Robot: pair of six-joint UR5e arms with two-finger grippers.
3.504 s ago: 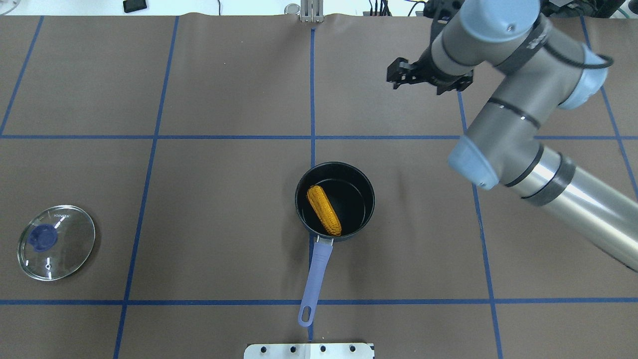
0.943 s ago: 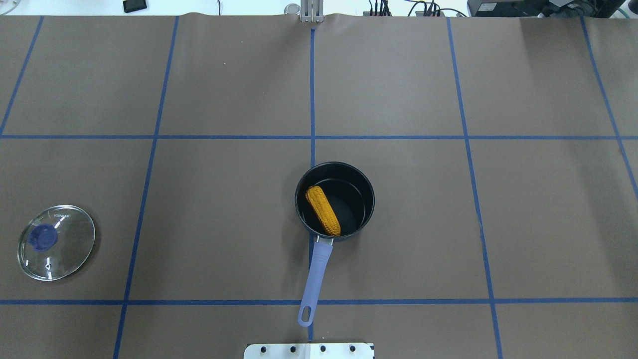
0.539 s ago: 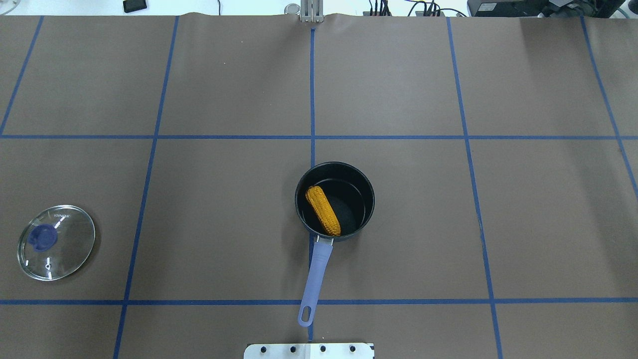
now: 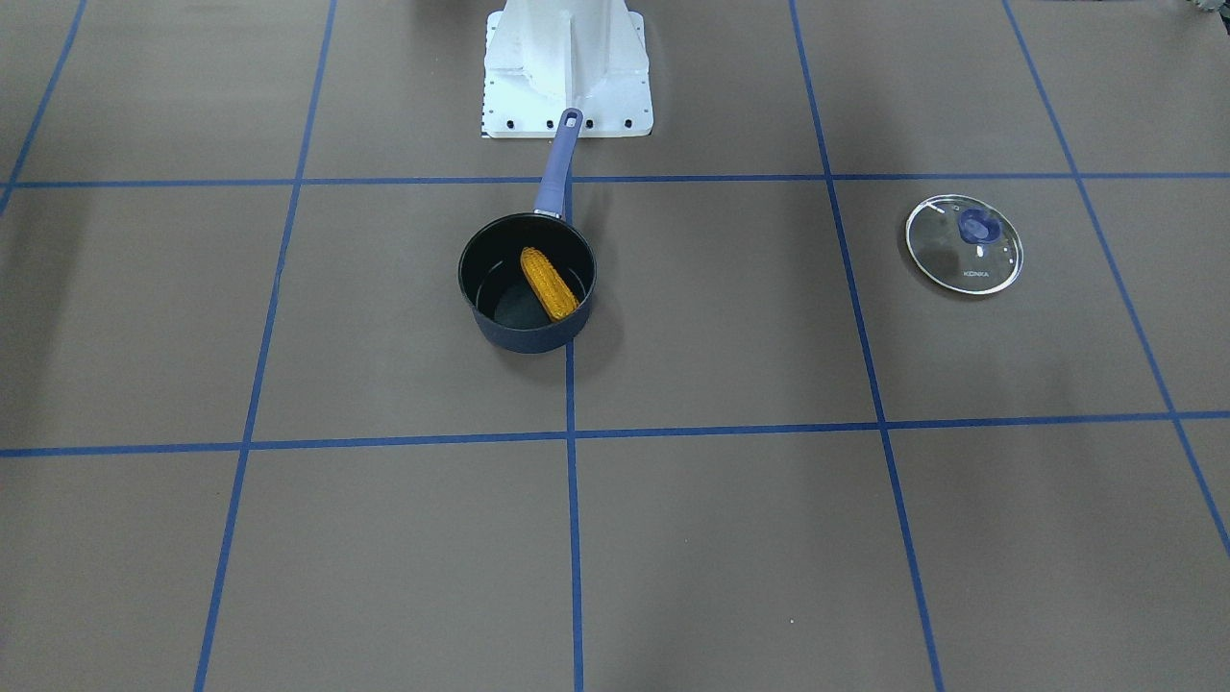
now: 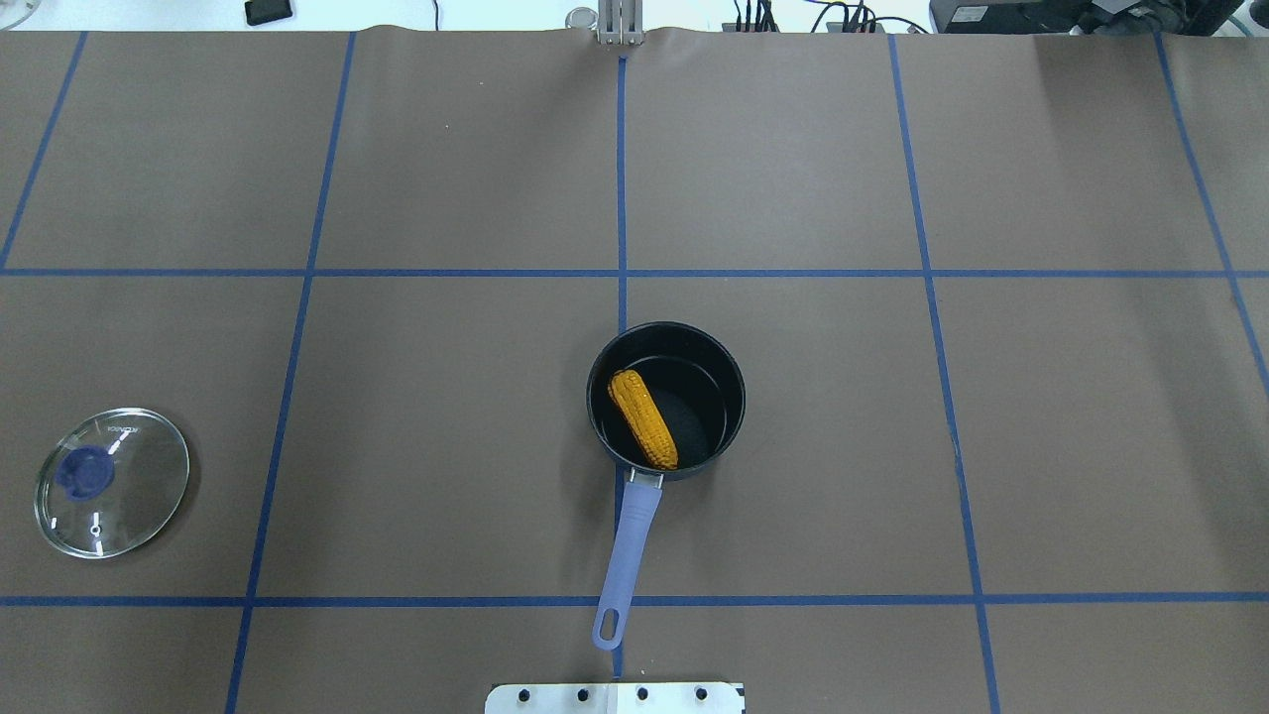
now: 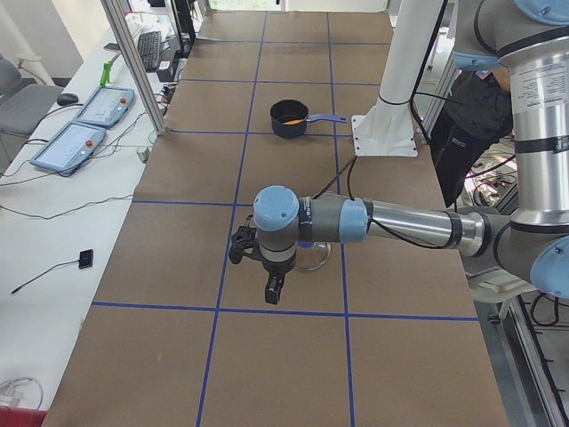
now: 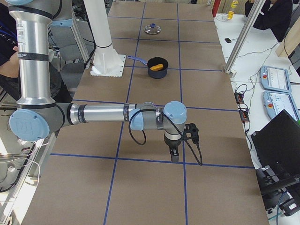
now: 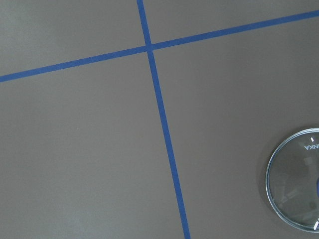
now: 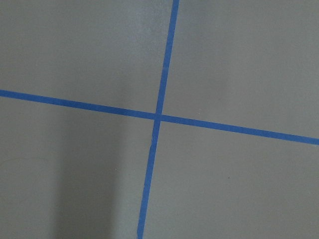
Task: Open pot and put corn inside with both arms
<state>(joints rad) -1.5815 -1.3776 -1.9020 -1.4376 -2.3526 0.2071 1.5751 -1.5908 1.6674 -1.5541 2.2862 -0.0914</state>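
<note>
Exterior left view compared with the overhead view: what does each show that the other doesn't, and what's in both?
Only exterior left: the left arm and its pincer over the table, covering part of the lid, plus two tablets on a side desk. Only overhead: the whole lid uncovered, with its blue knob. Both: the open pot with the corn inside.

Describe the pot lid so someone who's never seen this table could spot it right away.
On the brown table gridded with blue tape, find the dark pot near the middle, with the corn in it. Far toward the robot's left, the lid lies flat and alone. It is the only clear glass disc, with a blue knob.
</note>
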